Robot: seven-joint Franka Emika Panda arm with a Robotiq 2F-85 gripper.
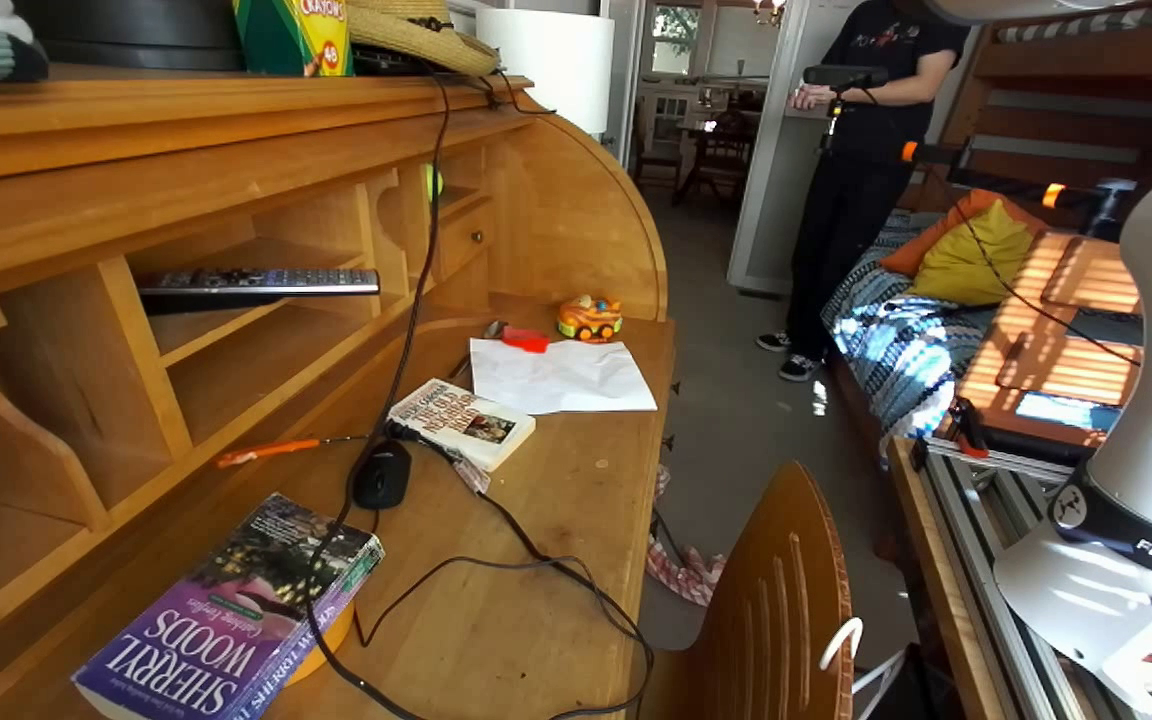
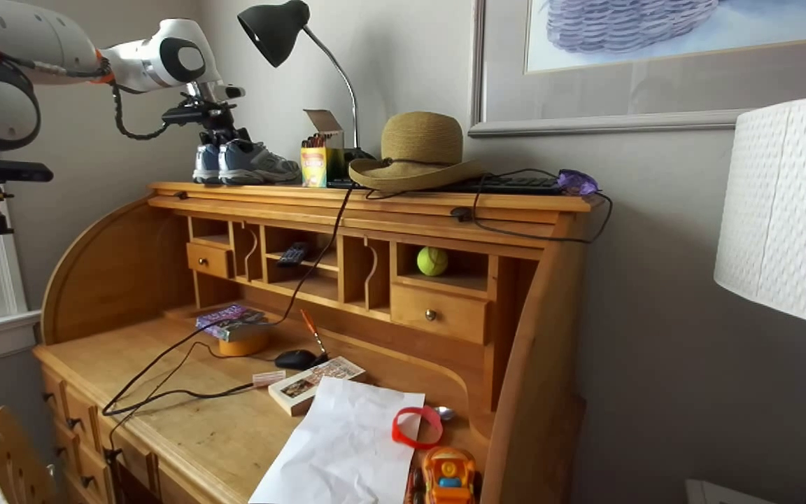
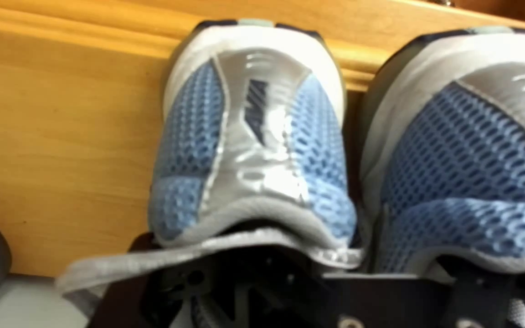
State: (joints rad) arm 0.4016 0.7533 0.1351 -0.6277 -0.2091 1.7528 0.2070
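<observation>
My gripper [image 2: 222, 131] points down at a pair of blue and grey running shoes [image 2: 252, 164] on top of the wooden roll-top desk [image 2: 375, 199]. In the wrist view, one shoe [image 3: 258, 132] stands at the middle and the second shoe [image 3: 463, 150] at the right, heels toward the desk's front edge. The dark gripper parts [image 3: 335, 291] lie over the shoe openings, against or very close to them. A pale grey strip [image 3: 198, 253] crosses the gripper. The fingertips are hidden by the shoes. The gripper is out of view in an exterior view that shows the arm's base [image 1: 1086, 570].
A crayon box [image 2: 314, 164], a black lamp [image 2: 273, 31] and a straw hat [image 2: 420, 140] stand beside the shoes. The wall is close behind. Below are a remote [image 1: 266, 283], books [image 1: 236, 620], a mouse [image 1: 382, 475], paper [image 1: 566, 380] and loose black cables [image 1: 426, 270].
</observation>
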